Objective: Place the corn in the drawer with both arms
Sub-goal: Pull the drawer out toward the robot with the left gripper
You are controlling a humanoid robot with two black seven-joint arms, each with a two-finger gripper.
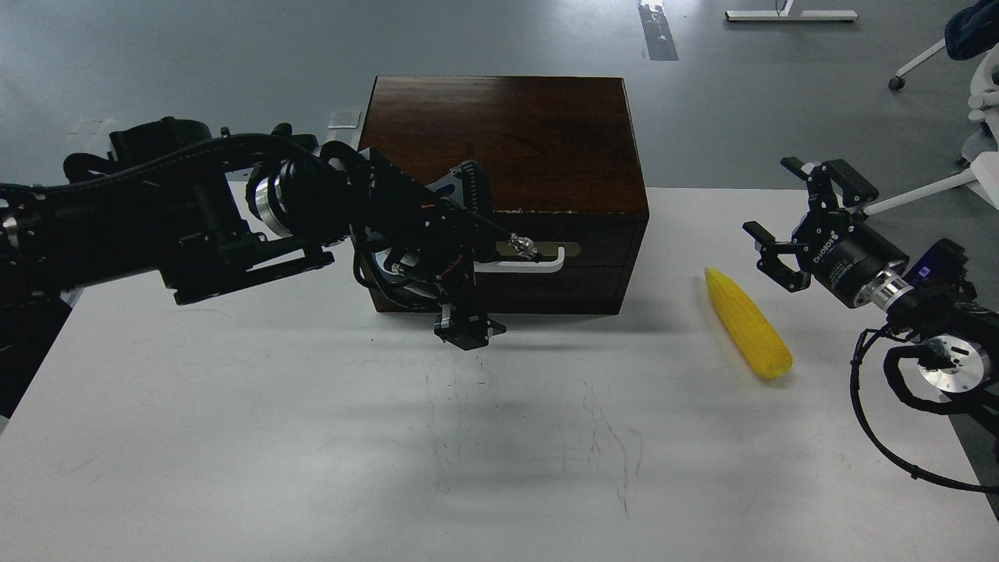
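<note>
The yellow corn (748, 324) lies on the white table, right of the dark brown wooden box (507, 140). The drawer (593, 238) in the box's front is shut, and its white bar handle (538, 263) shows at its right end. My left gripper (468, 257) is open in front of the drawer. One finger is above and one below the handle's left end, which it hides. My right gripper (768, 195) is open and empty, just up and to the right of the corn's pointed tip, apart from it.
The white table (312, 437) runs to the front, with faint pen marks in the middle. A white chair base (975, 86) stands off the table at the back right. The box sits at the table's back edge.
</note>
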